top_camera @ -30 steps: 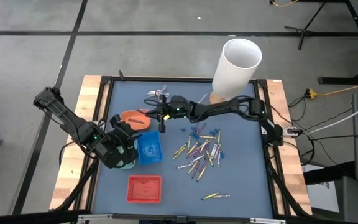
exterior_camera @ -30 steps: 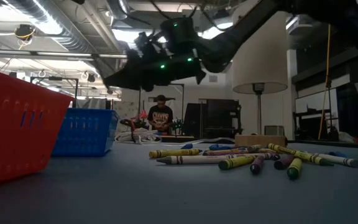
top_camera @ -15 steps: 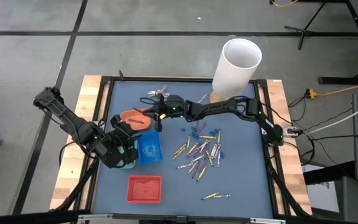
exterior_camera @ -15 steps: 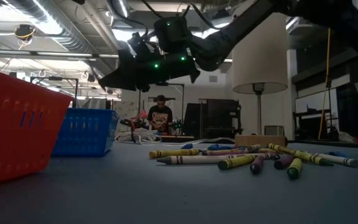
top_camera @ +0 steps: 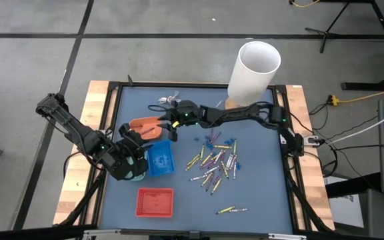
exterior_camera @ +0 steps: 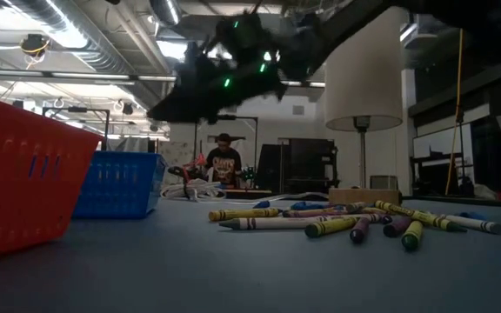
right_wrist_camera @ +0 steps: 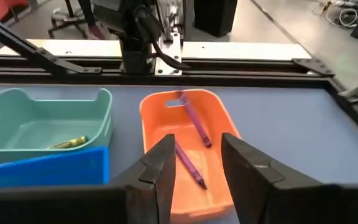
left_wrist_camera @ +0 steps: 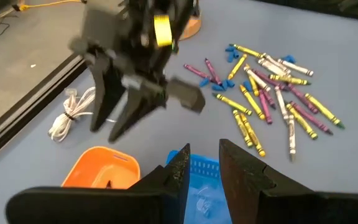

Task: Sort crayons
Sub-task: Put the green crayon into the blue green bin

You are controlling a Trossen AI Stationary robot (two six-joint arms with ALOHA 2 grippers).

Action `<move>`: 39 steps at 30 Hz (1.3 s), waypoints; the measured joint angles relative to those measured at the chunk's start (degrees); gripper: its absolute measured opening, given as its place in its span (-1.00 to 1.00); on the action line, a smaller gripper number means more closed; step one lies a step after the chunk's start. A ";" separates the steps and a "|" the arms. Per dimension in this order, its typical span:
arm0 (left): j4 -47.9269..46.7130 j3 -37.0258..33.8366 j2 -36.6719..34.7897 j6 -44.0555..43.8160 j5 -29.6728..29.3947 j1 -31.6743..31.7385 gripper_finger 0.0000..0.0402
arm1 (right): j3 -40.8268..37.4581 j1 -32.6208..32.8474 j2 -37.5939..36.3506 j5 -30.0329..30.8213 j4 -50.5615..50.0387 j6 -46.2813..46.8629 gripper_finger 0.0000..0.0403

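The crayons point(top_camera: 213, 162) lie in a loose pile on the blue table right of centre, also seen in the low view point(exterior_camera: 346, 222); two yellow ones point(top_camera: 232, 210) lie apart near the front. Two purple crayons point(right_wrist_camera: 194, 121) lie in the orange tray point(top_camera: 144, 127), and one yellow-green crayon point(right_wrist_camera: 67, 144) in the teal tray point(right_wrist_camera: 42, 121). My right gripper point(right_wrist_camera: 194, 165) hovers open above the orange tray's right end, with nothing between its fingers. My left gripper point(left_wrist_camera: 204, 168) hangs open over the blue tray point(top_camera: 160, 159) at the left, holding nothing.
A red tray point(top_camera: 155, 202) stands near the front edge. A tall white cylinder point(top_camera: 253, 70) stands at the far right corner on a wooden disc. A coiled white cable point(top_camera: 170, 101) lies near the far edge. Tiny blue bits point(top_camera: 220, 142) lie beside the pile.
My right gripper has opened above the orange tray.
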 joint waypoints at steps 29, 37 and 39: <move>34.66 -0.02 19.18 26.68 37.01 27.30 -0.34 | 0.06 0.00 -45.59 5.55 -68.94 -6.07 -0.36; 38.20 -0.02 29.37 27.09 41.26 28.38 -0.34 | -4.80 0.00 -45.78 5.55 -72.36 -4.77 -0.36; 38.38 -0.02 31.51 27.09 41.28 28.38 -0.34 | -7.63 0.00 -45.83 5.55 -71.65 -4.74 -0.36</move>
